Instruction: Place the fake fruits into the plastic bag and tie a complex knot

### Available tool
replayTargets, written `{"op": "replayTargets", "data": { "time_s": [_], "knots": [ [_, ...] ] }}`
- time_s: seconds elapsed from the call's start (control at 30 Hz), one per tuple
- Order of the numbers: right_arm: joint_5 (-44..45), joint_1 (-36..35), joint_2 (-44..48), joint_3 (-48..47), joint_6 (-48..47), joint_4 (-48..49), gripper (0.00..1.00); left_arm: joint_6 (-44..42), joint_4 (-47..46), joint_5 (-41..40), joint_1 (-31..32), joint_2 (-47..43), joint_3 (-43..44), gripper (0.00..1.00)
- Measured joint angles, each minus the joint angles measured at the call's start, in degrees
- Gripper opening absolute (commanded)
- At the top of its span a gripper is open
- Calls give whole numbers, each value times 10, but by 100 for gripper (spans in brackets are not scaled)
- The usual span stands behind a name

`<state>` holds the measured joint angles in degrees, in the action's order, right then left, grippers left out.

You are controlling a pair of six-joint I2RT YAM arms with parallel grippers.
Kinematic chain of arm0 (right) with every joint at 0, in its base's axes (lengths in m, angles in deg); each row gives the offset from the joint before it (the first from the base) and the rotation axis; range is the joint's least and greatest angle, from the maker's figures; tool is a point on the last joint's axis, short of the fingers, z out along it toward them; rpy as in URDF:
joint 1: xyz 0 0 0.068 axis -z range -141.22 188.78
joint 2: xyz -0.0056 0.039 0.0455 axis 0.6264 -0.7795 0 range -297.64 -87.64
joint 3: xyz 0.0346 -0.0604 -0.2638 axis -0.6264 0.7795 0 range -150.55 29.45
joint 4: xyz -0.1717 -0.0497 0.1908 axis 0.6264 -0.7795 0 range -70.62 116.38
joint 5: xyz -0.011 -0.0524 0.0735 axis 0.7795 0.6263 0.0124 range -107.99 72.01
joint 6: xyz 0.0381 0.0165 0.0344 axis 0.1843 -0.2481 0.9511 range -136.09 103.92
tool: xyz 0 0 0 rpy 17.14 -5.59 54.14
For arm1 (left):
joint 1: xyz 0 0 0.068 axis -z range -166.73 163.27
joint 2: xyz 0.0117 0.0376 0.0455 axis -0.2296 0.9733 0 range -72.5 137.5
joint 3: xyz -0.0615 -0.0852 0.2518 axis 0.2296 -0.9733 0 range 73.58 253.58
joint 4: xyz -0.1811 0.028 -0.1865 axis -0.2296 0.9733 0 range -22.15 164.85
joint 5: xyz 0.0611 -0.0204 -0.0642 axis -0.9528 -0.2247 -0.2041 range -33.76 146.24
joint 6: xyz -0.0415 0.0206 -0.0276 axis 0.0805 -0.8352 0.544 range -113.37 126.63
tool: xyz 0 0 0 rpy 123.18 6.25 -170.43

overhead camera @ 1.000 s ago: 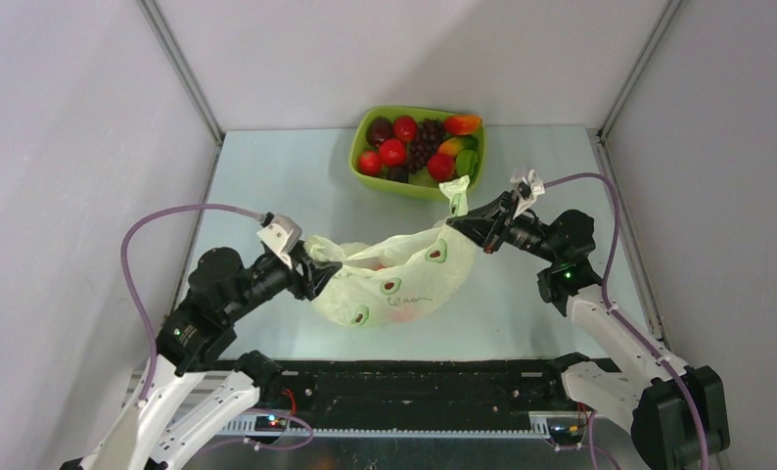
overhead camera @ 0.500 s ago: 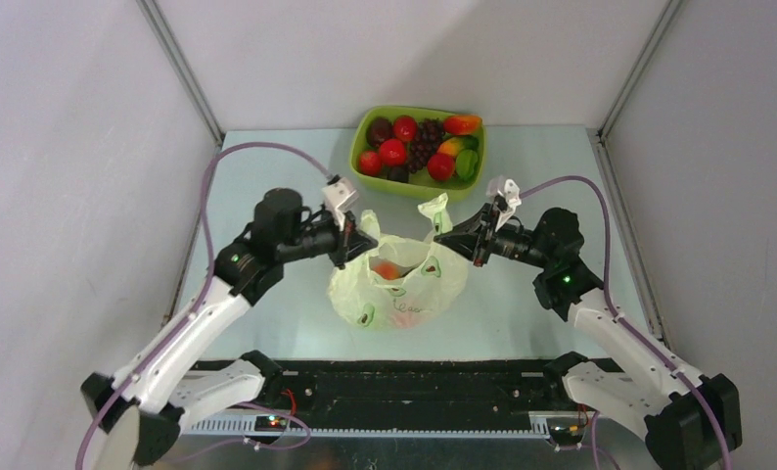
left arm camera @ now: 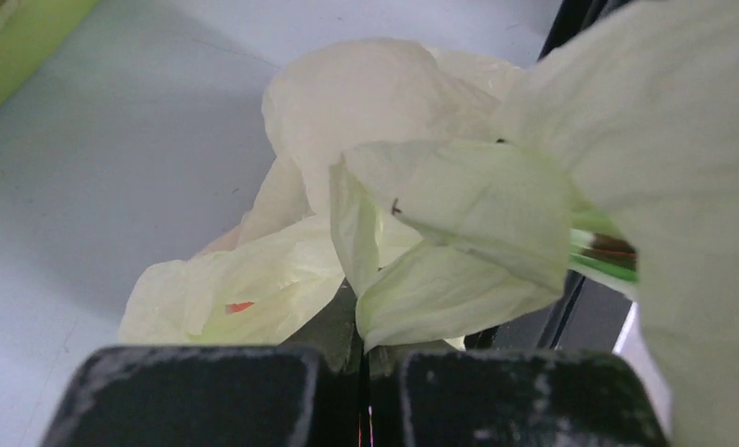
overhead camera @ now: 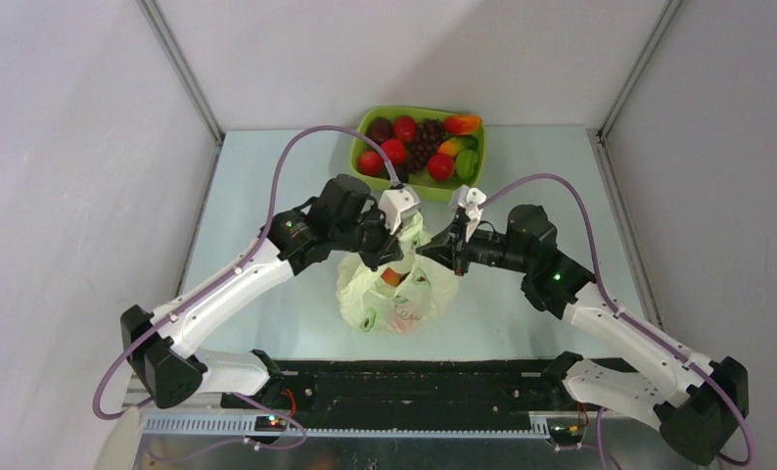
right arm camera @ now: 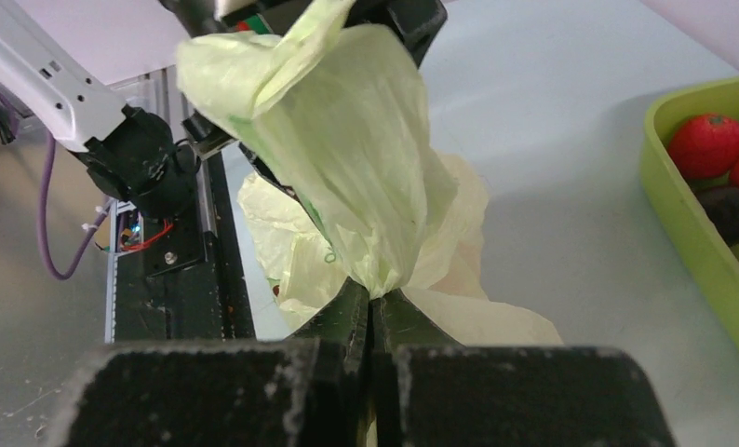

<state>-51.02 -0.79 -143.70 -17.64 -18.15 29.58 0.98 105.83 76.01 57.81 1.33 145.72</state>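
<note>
The pale yellow-green plastic bag point(overhead camera: 396, 299) sits mid-table, bunched upward, with a reddish fake fruit point(overhead camera: 392, 277) showing through its mouth. Just above it my left gripper point(overhead camera: 390, 249) is shut on one bag handle point(left arm camera: 459, 233), pinched at the fingertips point(left arm camera: 364, 337). My right gripper point(overhead camera: 435, 257) faces it from the right, shut on the other handle point(right arm camera: 347, 158) at its tips point(right arm camera: 373, 300). The two handles stand close together over the bag. More fake fruits point(overhead camera: 409, 147) lie in the lime tray point(overhead camera: 416, 188) behind, also seen at the right wrist view's edge point(right arm camera: 707, 144). No knot is in view.
The lime-green tray point(right arm camera: 691, 233) stands at the back centre, just behind both wrists. The black base rail point(overhead camera: 414, 387) runs along the near edge. Grey enclosure walls close in left, right and behind. Purple cables arch over each arm.
Both arms have swung inward toward each other, the left one farthest, its jaws closing on its handle. The bag, stretched wide before, is now gathered narrow and tall.
</note>
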Motion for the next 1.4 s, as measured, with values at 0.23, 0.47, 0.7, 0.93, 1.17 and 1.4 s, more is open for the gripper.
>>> {"op": "replayTargets", "data": {
  "time_s": [0.23, 0.47, 0.7, 0.93, 1.17, 1.4],
  "knots": [
    [57, -23, -45, -30, -2, -43, 0, -10, 3, -23, 3, -20, -5, 63],
    [94, -41, -76, -54, -5, -69, 0, -20, 20, -57, 5, -78, -10, 99],
    [113, -56, -83, -70, -13, -78, 0, -19, 40, -110, 6, -156, -10, 100],
    [121, -66, -95, -76, -25, -85, 0, 4, 34, -103, 6, -209, -9, 99],
    [123, -71, -100, -76, -32, -93, 0, 22, 4, -92, 6, -146, 16, 99],
    [122, -73, -100, -77, -43, -102, 0, 21, -6, -70, 7, -86, 23, 59]
  ]
}}
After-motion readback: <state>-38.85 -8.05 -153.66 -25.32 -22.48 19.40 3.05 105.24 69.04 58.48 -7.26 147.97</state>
